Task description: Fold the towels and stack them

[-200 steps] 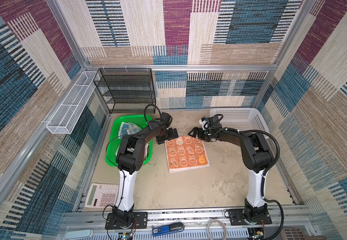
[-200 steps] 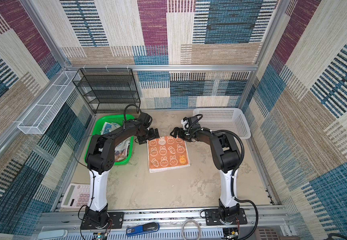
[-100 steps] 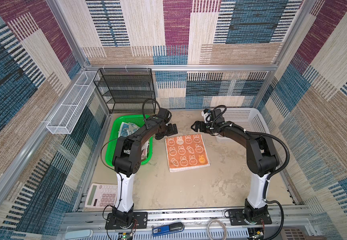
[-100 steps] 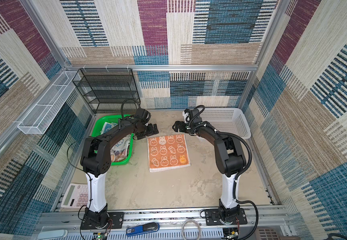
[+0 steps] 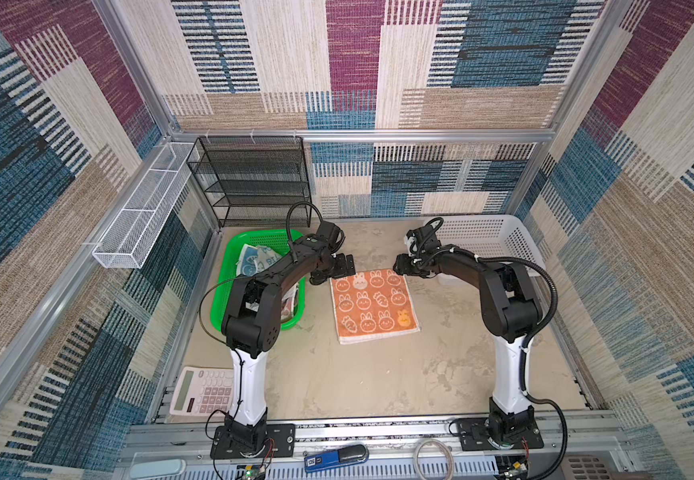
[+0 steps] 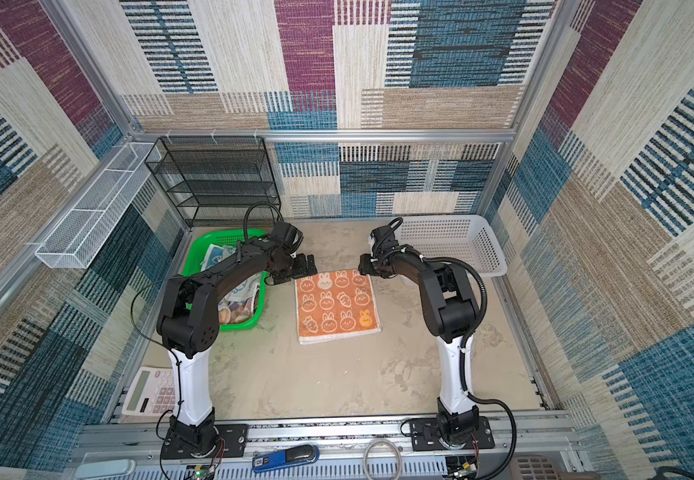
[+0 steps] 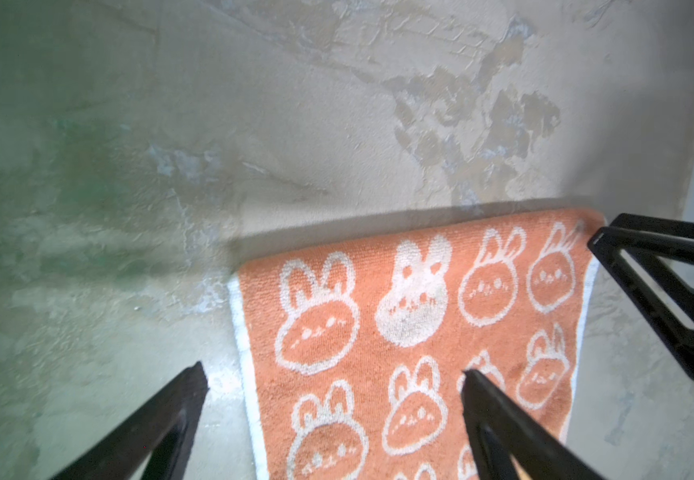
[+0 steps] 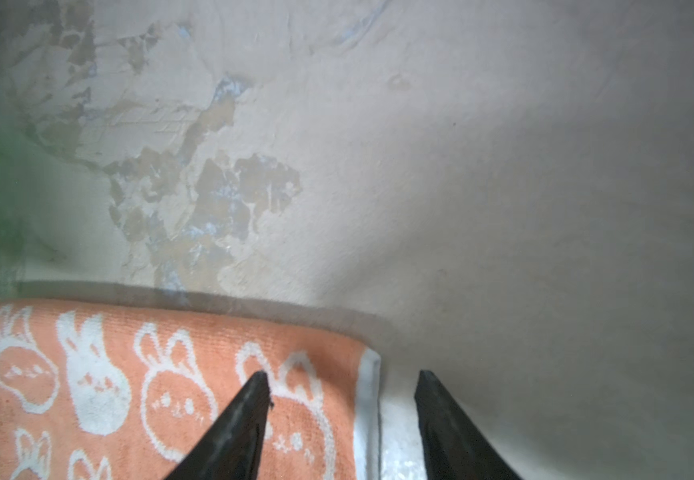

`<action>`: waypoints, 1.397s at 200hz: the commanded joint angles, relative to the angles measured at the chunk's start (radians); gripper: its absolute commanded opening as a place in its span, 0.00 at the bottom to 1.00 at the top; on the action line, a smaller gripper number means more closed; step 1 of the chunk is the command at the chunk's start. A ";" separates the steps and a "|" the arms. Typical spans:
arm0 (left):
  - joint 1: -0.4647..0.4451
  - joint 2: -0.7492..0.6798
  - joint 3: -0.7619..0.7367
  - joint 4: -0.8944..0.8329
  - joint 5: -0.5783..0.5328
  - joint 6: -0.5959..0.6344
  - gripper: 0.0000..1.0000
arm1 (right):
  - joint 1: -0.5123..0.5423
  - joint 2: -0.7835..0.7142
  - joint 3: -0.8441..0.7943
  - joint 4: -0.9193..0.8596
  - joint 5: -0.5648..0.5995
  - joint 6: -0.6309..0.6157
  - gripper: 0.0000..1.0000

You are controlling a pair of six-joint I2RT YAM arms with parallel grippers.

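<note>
Currently the orange terry towel w/ white rabbit-and-carrot print (image 5: 372,305) lies flat and folded over mid-tabletop (image 5: 358,374). L claw (image 7: 335,372) is at its far-left corner, jaws wide apart: one finger over the cloth, the other over bare tabletop. R claw (image 8: 342,375) is at the far-right corner, jaws apart but narrower, straddling the white hem; can't tell if they touch the cloth. A whitish cloth w/ blue print (image 5: 256,259) lies crumpled in the green plastic mesh basket (image 5: 231,259) left of the towel. A white slotted basket (image 5: 486,237) is at far right.
</note>
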State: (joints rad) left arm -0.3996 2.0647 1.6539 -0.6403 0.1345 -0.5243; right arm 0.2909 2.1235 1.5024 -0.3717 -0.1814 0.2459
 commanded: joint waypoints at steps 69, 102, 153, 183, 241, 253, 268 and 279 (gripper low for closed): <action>0.002 0.039 0.024 -0.025 -0.043 0.051 0.97 | 0.001 0.029 -0.027 0.043 -0.019 -0.002 0.24; 0.015 0.087 0.054 -0.050 -0.060 0.067 0.92 | 0.000 0.036 -0.027 0.044 -0.016 -0.005 0.07; 0.036 0.142 0.097 -0.040 -0.070 0.095 0.80 | 0.001 0.042 -0.019 0.045 -0.013 -0.016 0.00; 0.041 0.159 0.101 -0.025 -0.050 0.110 0.69 | 0.000 0.044 -0.021 0.040 0.001 -0.025 0.00; 0.044 0.175 0.079 0.015 -0.048 0.128 0.43 | -0.001 0.050 -0.022 0.042 -0.006 -0.030 0.00; 0.044 0.180 0.082 0.016 -0.049 0.133 0.39 | 0.000 0.048 -0.022 0.043 -0.006 -0.030 0.00; 0.044 0.187 0.084 0.018 -0.051 0.138 0.33 | 0.001 0.047 -0.023 0.043 -0.005 -0.031 0.00; 0.044 0.190 0.082 0.019 -0.054 0.141 0.29 | 0.001 0.047 -0.022 0.042 -0.007 -0.033 0.00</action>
State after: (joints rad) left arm -0.3557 2.2364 1.7393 -0.6079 0.0826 -0.4137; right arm 0.2905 2.1609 1.4837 -0.2707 -0.1997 0.2234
